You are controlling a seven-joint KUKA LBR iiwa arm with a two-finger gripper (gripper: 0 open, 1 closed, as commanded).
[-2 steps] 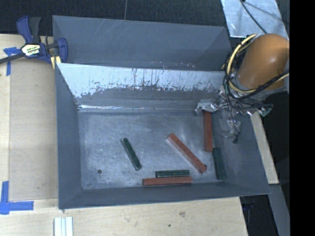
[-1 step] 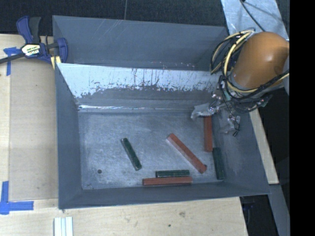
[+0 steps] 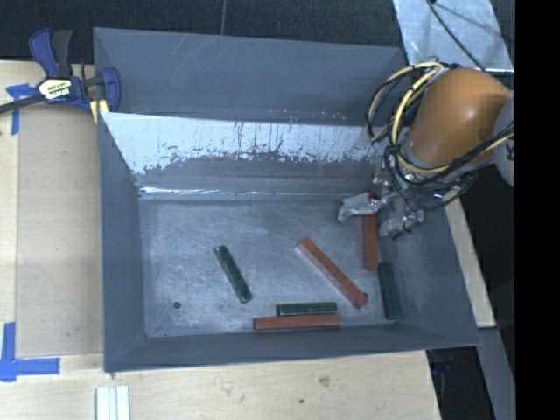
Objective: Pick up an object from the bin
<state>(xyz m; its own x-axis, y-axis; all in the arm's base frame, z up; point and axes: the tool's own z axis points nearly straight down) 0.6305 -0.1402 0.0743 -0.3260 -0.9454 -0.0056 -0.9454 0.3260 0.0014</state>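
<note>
Watching from the console, I see the gripper [image 3: 385, 213] low in the bin [image 3: 262, 86], right at the far end of a short reddish-brown stick [image 3: 371, 245] that lies on the floor. I cannot tell whether the gripper is parted or clamped on that stick, so I count nothing as picked. Just beyond the stick's near end lies a dark green stick [image 3: 388, 292], and to its left a longer reddish bar [image 3: 331, 272]. By my judgement, a secure grasp and the lift are both left to do.
</note>
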